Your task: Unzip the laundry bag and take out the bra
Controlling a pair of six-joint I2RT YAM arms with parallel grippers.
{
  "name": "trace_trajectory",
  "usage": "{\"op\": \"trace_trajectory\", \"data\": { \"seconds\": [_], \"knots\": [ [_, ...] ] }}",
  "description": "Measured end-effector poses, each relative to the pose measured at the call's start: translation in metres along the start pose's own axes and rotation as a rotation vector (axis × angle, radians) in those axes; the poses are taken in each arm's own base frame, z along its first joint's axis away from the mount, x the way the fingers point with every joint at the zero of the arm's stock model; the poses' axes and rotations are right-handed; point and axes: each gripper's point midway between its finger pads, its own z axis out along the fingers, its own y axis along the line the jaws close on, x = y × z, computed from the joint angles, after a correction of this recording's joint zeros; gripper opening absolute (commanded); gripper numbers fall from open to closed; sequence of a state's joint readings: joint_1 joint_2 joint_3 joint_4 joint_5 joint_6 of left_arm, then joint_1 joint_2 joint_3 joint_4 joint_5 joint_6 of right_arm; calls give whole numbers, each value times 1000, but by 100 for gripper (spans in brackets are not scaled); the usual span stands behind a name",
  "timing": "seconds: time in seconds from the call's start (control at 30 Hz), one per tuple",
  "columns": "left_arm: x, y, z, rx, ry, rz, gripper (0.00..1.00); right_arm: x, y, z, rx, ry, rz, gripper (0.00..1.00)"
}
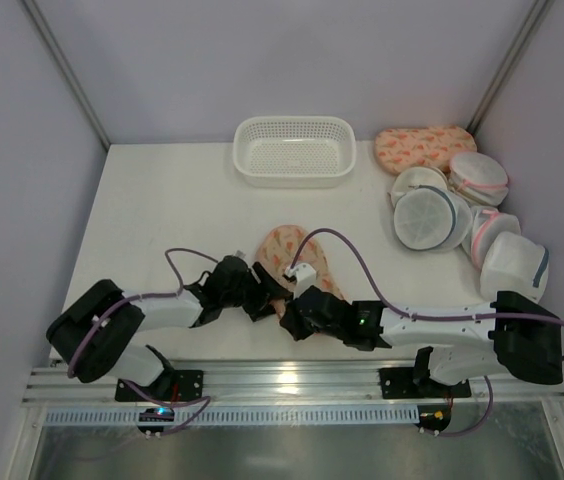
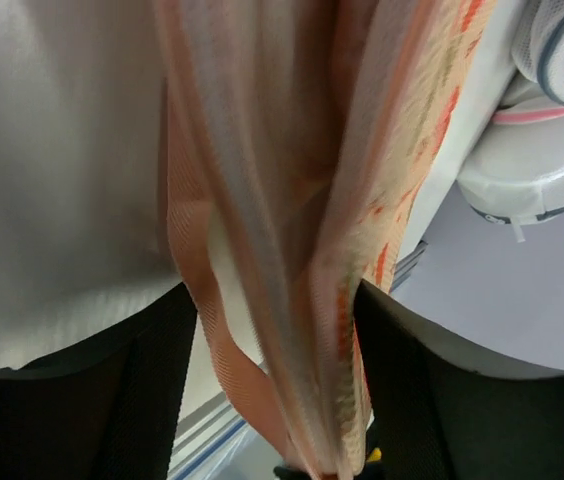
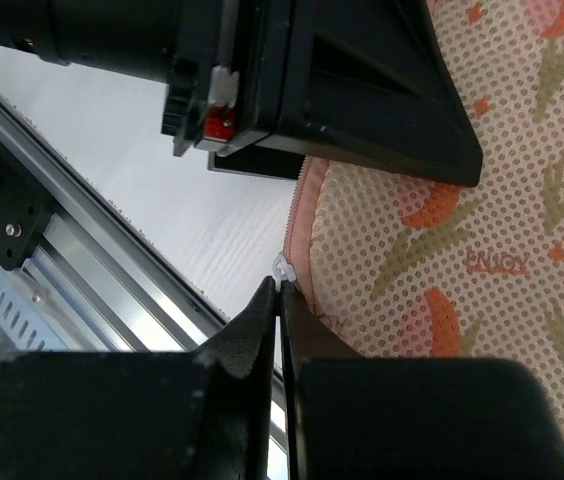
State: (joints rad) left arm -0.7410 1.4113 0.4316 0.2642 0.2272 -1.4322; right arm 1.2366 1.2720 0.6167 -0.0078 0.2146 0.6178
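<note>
Top external: the laundry bag (image 1: 284, 250) lies on the counter (image 1: 162, 220), its near end caught between the left gripper (image 1: 265, 300) and the right gripper (image 1: 288, 315). Left wrist: a fold of the bag hangs between this gripper's widely parted fingers (image 2: 142, 400); whether they pinch it I cannot tell. Right wrist: the gripper is closed tight on the white zipper pull (image 3: 282, 268) at its tips. Unzipping looks barely begun, and the bra is not in sight. Next, probably, the left steadies the bag while the right draws the pull along the zipper.
</note>
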Motion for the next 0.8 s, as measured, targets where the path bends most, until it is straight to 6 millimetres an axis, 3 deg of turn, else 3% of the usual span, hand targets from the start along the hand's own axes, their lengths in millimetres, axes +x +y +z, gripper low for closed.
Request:
{"op": "trace_trajectory", "data": {
  "seconds": [0.03,0.07,0.13,0.17,0.2,0.53,0.8],
  "knots": [
    [0,-1,3,6,0,-9,54,0,0,0,-1,0,0,4],
    [-1,-3,6,18,-1,-12,36,0,0,0,-1,1,-2,4],
    [-2,-8,10,41,-4,-24,18,1,0,0,-1,2,-4,4],
    [-3,-10,11,53,-5,-25,3,1,-1,-1,-1,1,-4,4],
    [-3,-13,12,65,-6,-29,0,2,-2,-1,1,3,-4,4],
    [-12,-19,18,96,-20,-36,0,3,-10,-15,18,-4,11,4],
    [-41,-12,25,85,-27,-64,0,29,-34,-27,78,43,49,4]
  ]
}}
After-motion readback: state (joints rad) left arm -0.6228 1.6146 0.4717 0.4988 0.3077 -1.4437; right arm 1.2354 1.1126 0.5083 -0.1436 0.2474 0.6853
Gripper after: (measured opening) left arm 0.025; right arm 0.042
